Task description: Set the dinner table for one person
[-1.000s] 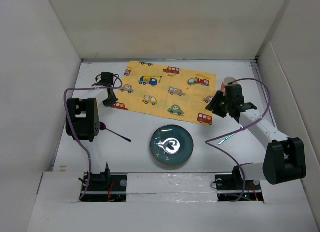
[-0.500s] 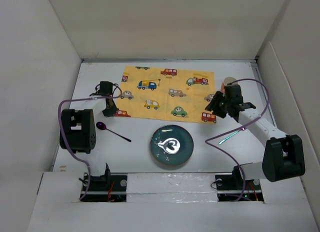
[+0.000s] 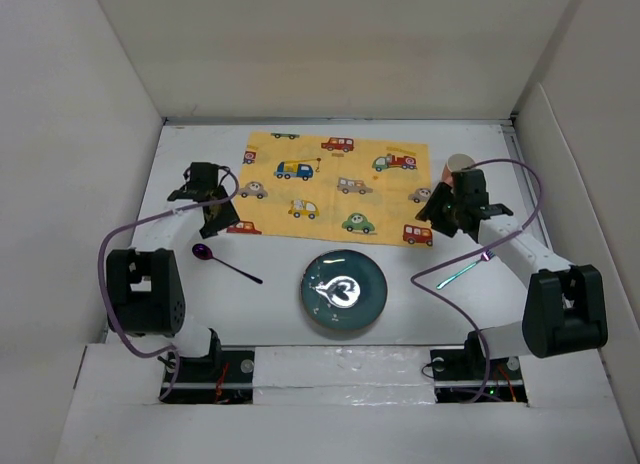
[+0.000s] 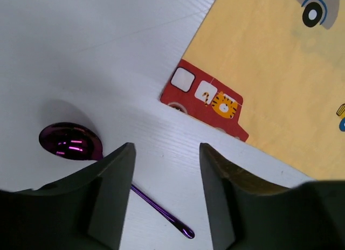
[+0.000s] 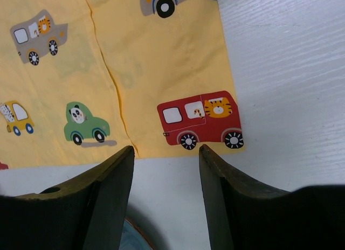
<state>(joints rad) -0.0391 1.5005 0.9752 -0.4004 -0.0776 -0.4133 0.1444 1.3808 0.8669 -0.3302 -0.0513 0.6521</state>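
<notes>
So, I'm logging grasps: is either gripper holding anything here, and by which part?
Nothing is held. The left gripper hangs open near the purple spoon; the right gripper hangs open over a corner of the placemat.

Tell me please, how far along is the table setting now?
Done: the placemat lies flat on the dinner table. In hand: nothing; the left gripper and right gripper hang open by its near corners. Left: the plate, purple spoon, green utensil and cup all sit off the placemat.
</notes>
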